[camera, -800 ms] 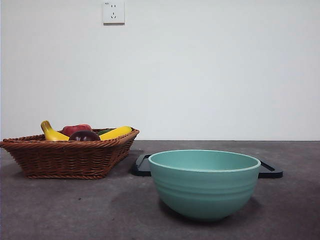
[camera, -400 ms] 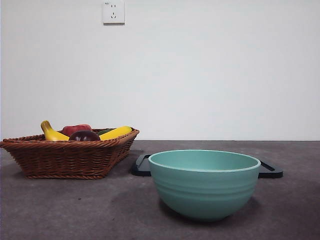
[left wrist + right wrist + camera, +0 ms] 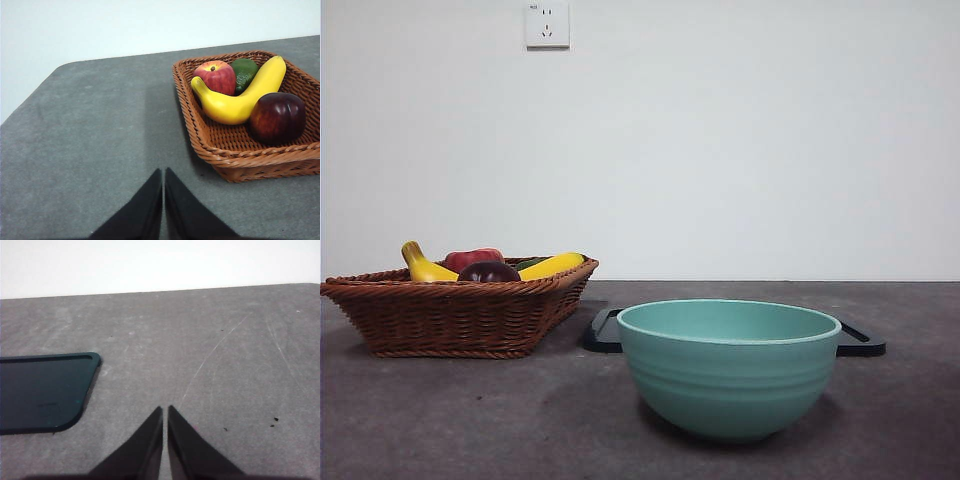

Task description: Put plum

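The plum (image 3: 278,117), dark maroon and glossy, lies in the wicker basket (image 3: 240,160) beside a yellow banana (image 3: 240,97). In the front view the plum (image 3: 488,272) peeks over the rim of the basket (image 3: 455,315) at the left. My left gripper (image 3: 163,172) is shut and hovers over bare table, well short of the basket. Over grey table next to a dark tray (image 3: 42,390), my right gripper (image 3: 165,410) is shut with nothing in it. Neither arm shows in the front view.
A red apple (image 3: 216,77) and a green fruit (image 3: 245,72) share the basket. A teal bowl (image 3: 728,368) stands front and centre, with the black tray (image 3: 860,340) behind it. A wall with a socket (image 3: 547,24) closes the back.
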